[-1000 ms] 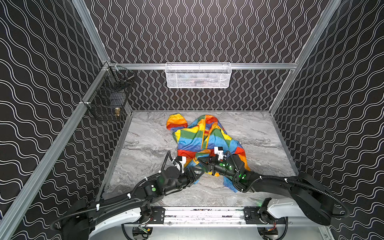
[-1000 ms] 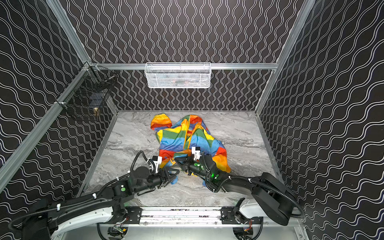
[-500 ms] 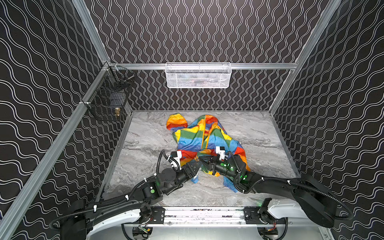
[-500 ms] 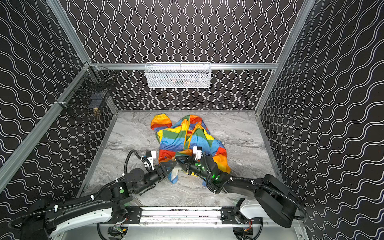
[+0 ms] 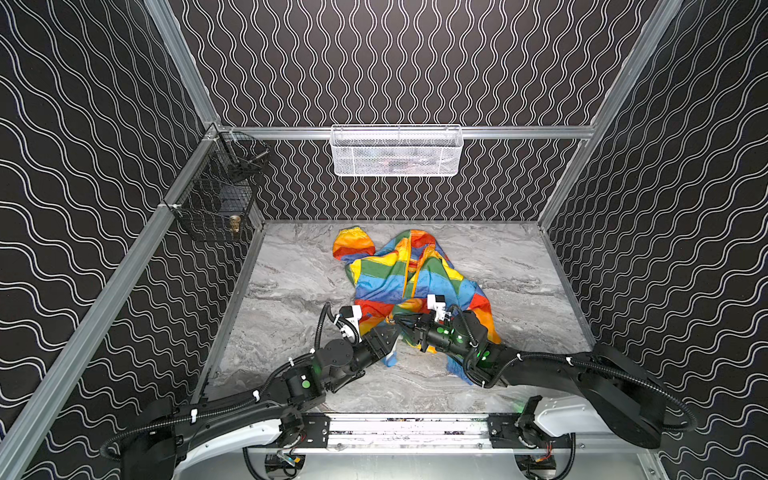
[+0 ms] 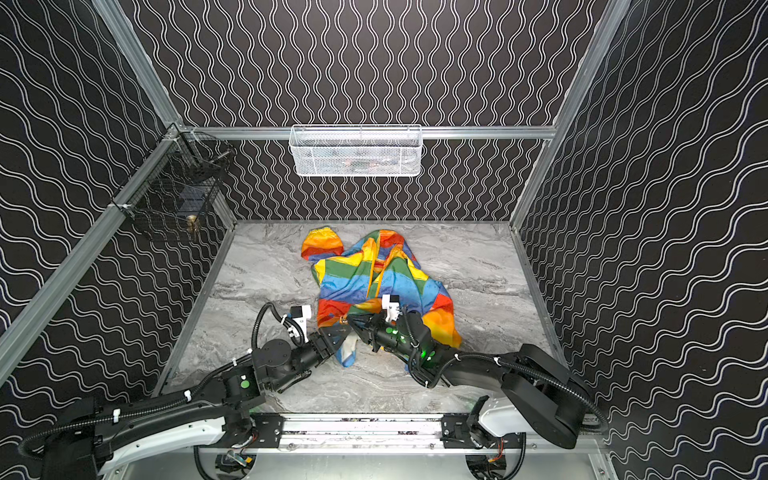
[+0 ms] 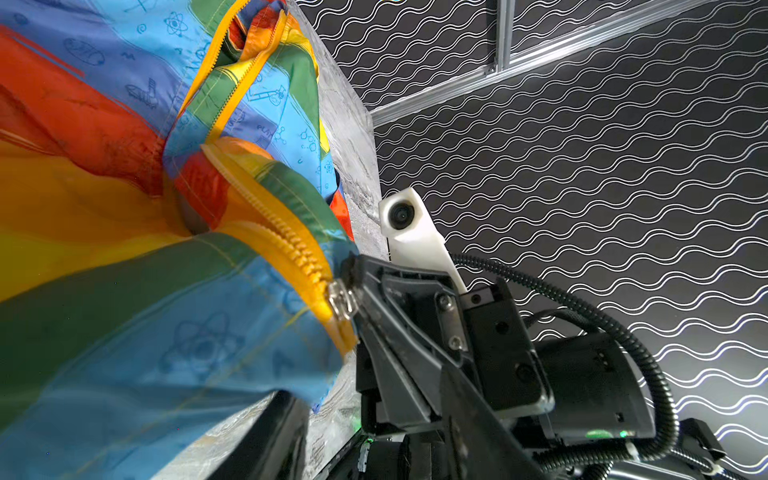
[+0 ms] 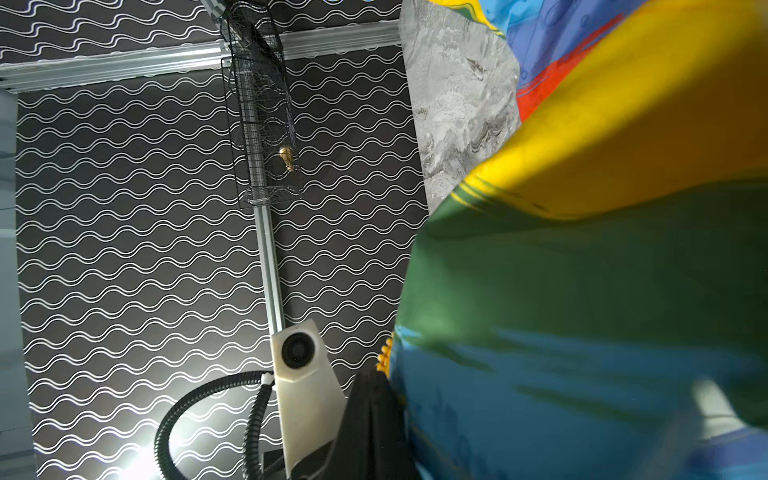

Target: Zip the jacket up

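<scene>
Jacket point(image 5: 405, 276) lies crumpled mid-table point(image 5: 291, 291), hem end nearest the arms' bases. The zipper band point(image 7: 286, 245) has its long axis running from that hem away toward the far side. The two halves gape farther up, so most of the zip is still to do (my reading).

The zipper slider point(image 7: 341, 300) sits at the hem end. Your right gripper point(image 7: 352, 286) is clamped on it, jaws together. Left gripper point(image 5: 385, 337) sits just beside, on the near side of the hem, jaws partway apart, nothing visibly pinched.

Right is the nearer arm, and its pull goes away from you, along the band. Anchor the hem with the left first, or the cloth will likely ride up.
</scene>
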Robot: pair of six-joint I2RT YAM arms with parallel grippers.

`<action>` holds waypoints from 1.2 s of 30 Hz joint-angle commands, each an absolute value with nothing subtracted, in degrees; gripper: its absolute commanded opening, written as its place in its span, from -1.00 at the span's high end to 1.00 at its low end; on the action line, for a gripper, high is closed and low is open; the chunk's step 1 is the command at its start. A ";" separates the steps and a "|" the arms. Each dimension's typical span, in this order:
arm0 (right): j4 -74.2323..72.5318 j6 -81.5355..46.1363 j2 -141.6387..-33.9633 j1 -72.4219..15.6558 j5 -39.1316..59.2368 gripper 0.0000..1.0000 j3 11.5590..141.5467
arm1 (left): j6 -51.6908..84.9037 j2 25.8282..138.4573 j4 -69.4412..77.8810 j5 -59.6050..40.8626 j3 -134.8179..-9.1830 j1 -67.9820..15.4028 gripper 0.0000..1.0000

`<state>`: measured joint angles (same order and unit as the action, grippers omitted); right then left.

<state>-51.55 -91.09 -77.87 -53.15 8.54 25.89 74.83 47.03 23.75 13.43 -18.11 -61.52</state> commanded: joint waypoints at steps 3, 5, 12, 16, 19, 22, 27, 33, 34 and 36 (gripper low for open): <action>-54.59 -92.92 -76.57 -53.53 7.08 1.00 25.24 | 73.53 45.08 22.71 16.57 -18.79 -61.52 -0.05; -54.06 -92.77 -76.02 -53.66 6.91 1.00 25.18 | 73.48 44.25 21.42 17.30 -18.81 -61.52 -0.04; -53.66 -92.46 -75.50 -54.38 6.59 1.00 25.33 | 73.27 43.85 20.50 18.19 -18.65 -61.52 -0.02; -54.29 -92.81 -75.67 -54.68 6.46 1.00 24.83 | 72.65 43.44 19.23 18.46 -19.41 -61.50 0.02; -54.49 -92.83 -75.60 -54.93 6.42 1.00 24.73 | 72.69 42.83 18.37 18.75 -19.51 -61.50 0.07; -54.44 -92.81 -75.41 -55.28 6.07 1.00 24.45 | 73.10 42.58 18.42 18.72 -19.12 -61.46 0.16; -54.56 -92.90 -74.68 -55.69 5.56 1.00 23.89 | 73.17 42.45 17.35 18.84 -18.98 -61.45 0.28; -52.87 -92.22 -73.13 -55.86 4.80 1.00 23.73 | 73.13 42.59 17.96 18.72 -18.77 -61.44 0.51; -52.60 -92.15 -73.04 -55.95 4.83 1.00 23.89 | 73.13 42.74 18.05 18.68 -18.73 -61.44 0.54; -52.38 -92.04 -72.95 -55.90 5.03 1.00 24.11 | 73.04 43.00 18.58 18.56 -18.73 -61.44 0.61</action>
